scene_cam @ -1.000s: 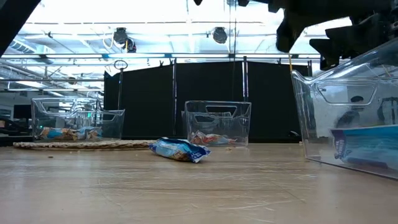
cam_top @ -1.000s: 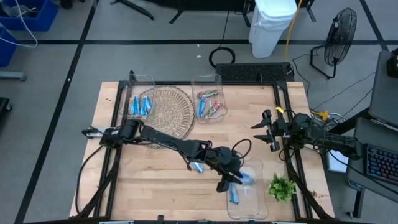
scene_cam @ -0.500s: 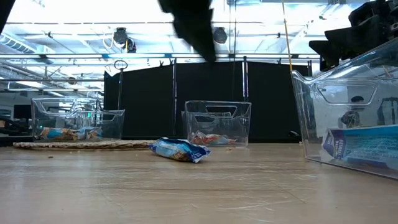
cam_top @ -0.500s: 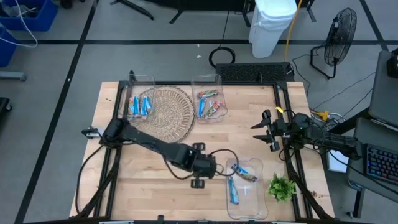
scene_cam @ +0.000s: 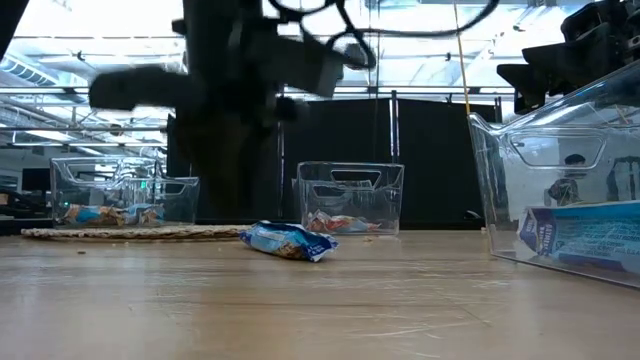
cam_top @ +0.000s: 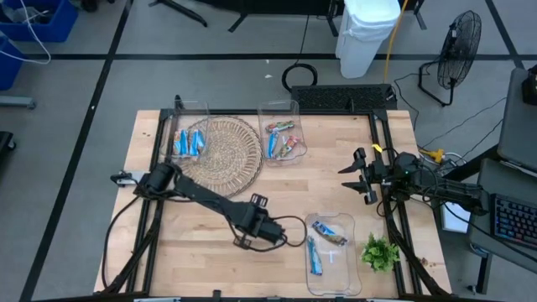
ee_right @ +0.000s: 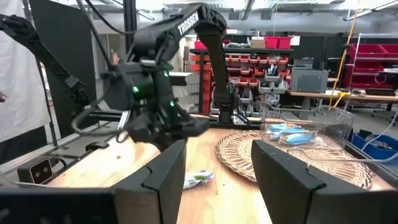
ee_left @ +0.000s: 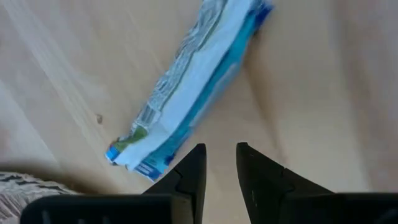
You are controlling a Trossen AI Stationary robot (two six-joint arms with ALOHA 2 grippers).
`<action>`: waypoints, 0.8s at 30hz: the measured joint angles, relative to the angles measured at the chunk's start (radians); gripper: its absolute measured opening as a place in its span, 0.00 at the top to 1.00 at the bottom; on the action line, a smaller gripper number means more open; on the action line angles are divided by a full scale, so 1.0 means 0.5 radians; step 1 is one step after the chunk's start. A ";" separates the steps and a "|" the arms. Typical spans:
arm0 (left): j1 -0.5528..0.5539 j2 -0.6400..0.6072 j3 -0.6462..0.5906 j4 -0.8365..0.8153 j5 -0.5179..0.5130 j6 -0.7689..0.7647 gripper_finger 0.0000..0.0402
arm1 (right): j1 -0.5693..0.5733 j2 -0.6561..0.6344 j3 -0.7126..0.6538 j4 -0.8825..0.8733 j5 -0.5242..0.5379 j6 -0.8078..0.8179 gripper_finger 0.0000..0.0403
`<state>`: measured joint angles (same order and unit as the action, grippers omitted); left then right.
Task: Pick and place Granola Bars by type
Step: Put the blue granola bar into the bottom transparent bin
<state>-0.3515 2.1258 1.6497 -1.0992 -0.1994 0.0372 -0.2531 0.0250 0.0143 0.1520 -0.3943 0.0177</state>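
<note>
A blue-and-white foil-wrapped granola bar (ee_left: 186, 93) lies loose on the pale wooden table (cam_top: 168, 252), mid-table. The left gripper (ee_left: 217, 163) hovers just beside it — jaws narrowly parted, empty. Right gripper (ee_right: 214, 165) waits, released. Risk: an offset descent could nudge the slippery wrapper aside — missed grasp.

Wooden surface (cam_top: 210, 264), pale planks. Woven round mat (cam_top: 222, 151) on surface near far edge, landmark for rest. Clear bin (cam_top: 186, 117) touching mat's left side. Second clear bin (cam_top: 281, 126) just beside mat's right side. Third clear bin (cam_top: 331, 273) well apart from mat, near front edge. Green leafy sprig (cam_top: 379, 252) just beside third bin, on side away from mat. White container (cam_top: 367, 35) and fan (cam_top: 457, 42) on floor beyond surface.
</note>
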 joint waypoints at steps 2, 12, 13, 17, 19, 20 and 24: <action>0.009 0.000 -0.072 0.028 -0.009 0.031 0.77 | 0.000 0.000 0.000 0.000 0.000 0.000 0.57; 0.038 0.000 -0.229 0.094 -0.306 0.122 0.77 | 0.000 0.000 0.000 0.000 0.000 0.000 0.57; 0.032 0.000 -0.229 0.097 -0.364 0.139 0.77 | -0.001 0.000 0.000 0.000 0.000 0.000 0.57; 0.012 0.000 -0.229 0.095 -0.503 0.240 0.77 | 0.000 0.000 0.000 0.000 0.000 0.000 0.57; 0.004 0.000 -0.229 0.098 -0.508 0.292 0.77 | 0.000 0.000 0.000 0.000 0.000 0.000 0.57; 0.004 0.000 -0.229 0.099 -0.510 0.305 0.77 | 0.000 0.000 0.000 0.000 0.000 0.000 0.57; 0.005 0.000 -0.229 0.101 -0.512 0.368 0.77 | -0.001 0.000 0.000 0.000 0.000 0.000 0.57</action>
<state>-0.3492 2.1258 1.5352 -1.0488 -0.4554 0.2211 -0.2535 0.0250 0.0145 0.1518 -0.3943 0.0177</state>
